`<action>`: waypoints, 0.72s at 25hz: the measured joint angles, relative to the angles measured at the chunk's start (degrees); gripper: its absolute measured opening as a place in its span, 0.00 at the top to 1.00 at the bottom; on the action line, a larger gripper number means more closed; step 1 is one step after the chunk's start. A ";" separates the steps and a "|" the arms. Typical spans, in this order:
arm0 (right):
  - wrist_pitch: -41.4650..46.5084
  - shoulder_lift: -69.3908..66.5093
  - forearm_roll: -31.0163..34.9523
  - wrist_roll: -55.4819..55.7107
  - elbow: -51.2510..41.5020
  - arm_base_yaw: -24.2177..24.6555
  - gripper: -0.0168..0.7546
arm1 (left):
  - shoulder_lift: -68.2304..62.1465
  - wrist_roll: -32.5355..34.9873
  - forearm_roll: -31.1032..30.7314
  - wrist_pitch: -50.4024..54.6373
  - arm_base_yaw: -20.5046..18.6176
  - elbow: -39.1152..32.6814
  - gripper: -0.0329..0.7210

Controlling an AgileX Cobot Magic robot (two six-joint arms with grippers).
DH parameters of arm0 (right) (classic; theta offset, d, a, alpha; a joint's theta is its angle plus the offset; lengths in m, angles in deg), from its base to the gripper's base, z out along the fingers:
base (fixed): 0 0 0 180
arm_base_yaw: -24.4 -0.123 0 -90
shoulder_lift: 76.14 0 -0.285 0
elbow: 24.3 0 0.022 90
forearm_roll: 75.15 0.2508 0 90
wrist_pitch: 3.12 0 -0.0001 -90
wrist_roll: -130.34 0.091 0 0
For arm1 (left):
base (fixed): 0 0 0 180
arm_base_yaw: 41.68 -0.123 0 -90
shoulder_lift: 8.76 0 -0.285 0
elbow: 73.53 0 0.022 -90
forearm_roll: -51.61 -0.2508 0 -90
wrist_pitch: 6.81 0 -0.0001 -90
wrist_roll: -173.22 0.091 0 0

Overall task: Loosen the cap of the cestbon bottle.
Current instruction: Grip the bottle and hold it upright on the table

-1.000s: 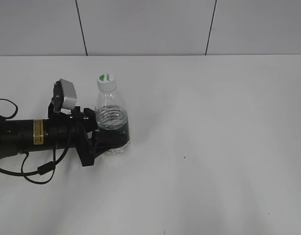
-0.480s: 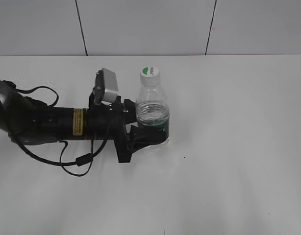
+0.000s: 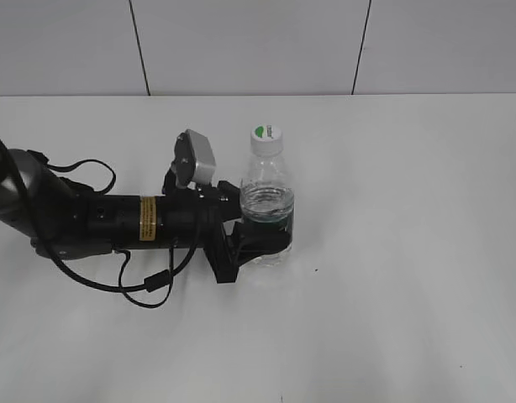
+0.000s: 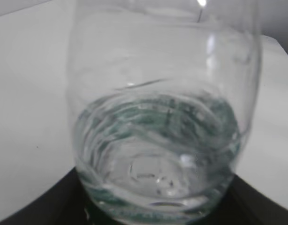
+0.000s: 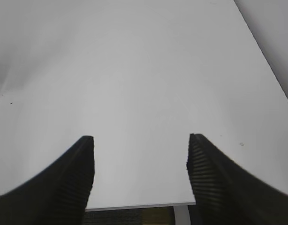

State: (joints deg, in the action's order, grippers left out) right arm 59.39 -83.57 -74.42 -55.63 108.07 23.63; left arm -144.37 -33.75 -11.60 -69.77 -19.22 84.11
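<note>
One bottle: small clear plastic cestbon bottle (image 3: 267,210) with white round cap (image 3: 265,136), upright mid-desk.
Left gripper (image 3: 262,239): clamped around bottle's lower body.
Right gripper (image 5: 140,159): spread, holding nothing, near desk edge.
Room: bare white desk (image 3: 409,252) rightward.

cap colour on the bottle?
White cap with a green mark on top; exterior view shows it best.

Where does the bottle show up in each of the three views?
Exterior: bottle stands just left of centre, in the left claw.
Left wrist: bottle fills the frame, close up.
Right wrist: not in it.
Shared landmark: the white table, also.
</note>
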 joint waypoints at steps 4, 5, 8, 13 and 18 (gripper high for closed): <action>0.00 0.00 0.00 0.00 0.00 0.00 0.36 | -1.37 0.00 0.00 0.15 0.00 0.00 0.40; 0.00 0.00 0.00 0.00 0.00 0.00 0.36 | -1.57 0.00 0.00 0.15 0.00 0.00 0.40; 0.00 0.00 0.00 0.00 0.00 0.00 0.36 | -2.16 0.00 0.19 -0.09 0.00 0.00 0.40; 0.00 0.00 0.00 0.00 0.00 0.00 0.36 | -2.51 0.00 0.63 -0.75 0.00 0.10 0.40; 0.00 -0.99 0.33 0.18 0.29 0.00 0.36 | -2.51 0.00 0.63 -0.76 0.00 0.10 0.40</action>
State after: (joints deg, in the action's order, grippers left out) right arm 59.39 -84.56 -74.08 -55.45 108.37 23.63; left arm -146.87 -33.75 -10.97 -70.53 -19.22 84.20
